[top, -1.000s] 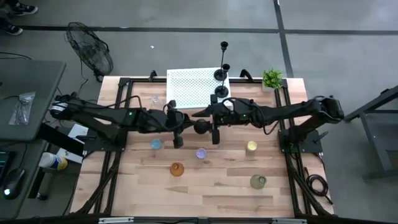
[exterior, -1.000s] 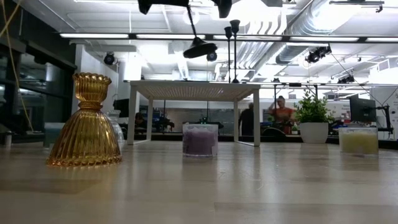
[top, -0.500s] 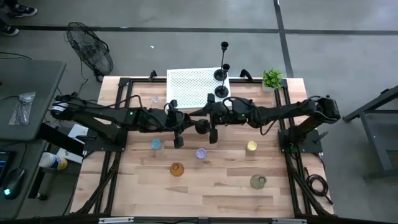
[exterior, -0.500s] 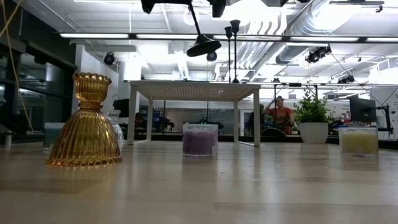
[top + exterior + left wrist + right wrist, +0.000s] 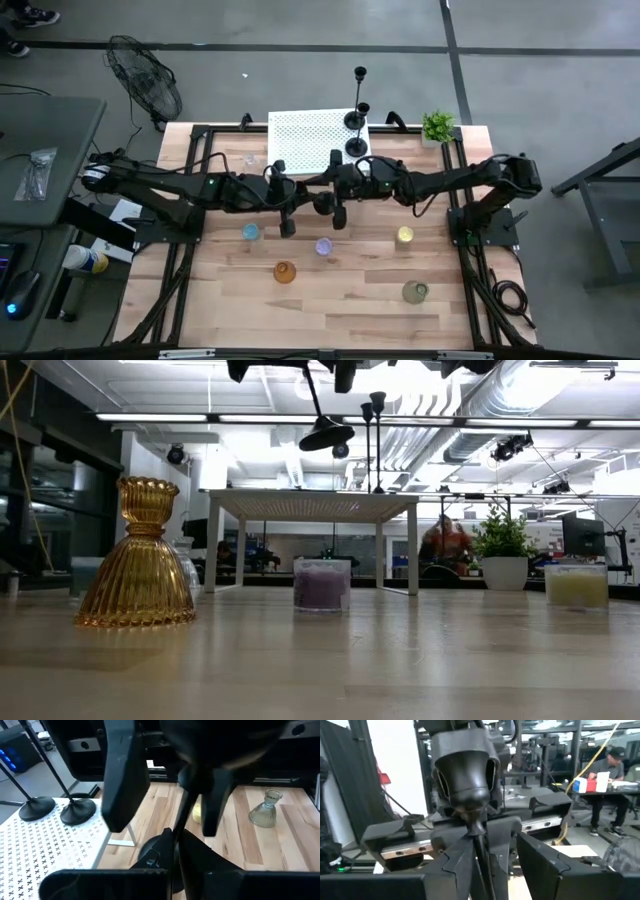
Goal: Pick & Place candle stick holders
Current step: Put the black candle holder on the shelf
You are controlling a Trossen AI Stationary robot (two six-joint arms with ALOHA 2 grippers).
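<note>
Three black candlesticks show: two (image 5: 357, 120) stand on the white perforated stand (image 5: 305, 140) at the far edge of the surface (image 5: 340, 300), and the third candlestick (image 5: 323, 203) hangs in the air above mid-surface, passed between both arms. The left claw (image 5: 287, 205) is clenched on its thin stem; the right claw (image 5: 338, 200) is still open around that stem just below the cup, which shows close up in the right wrist view. Five small glass holders sit on the wood: blue (image 5: 249, 232), purple (image 5: 324, 246), amber (image 5: 285, 271), yellow (image 5: 404, 236) and grey-green (image 5: 415, 291), with a clear one (image 5: 251, 158) near the stand. A potted plant (image 5: 437, 127) marks the far right corner. The near strip of the surface lies bare.
</note>
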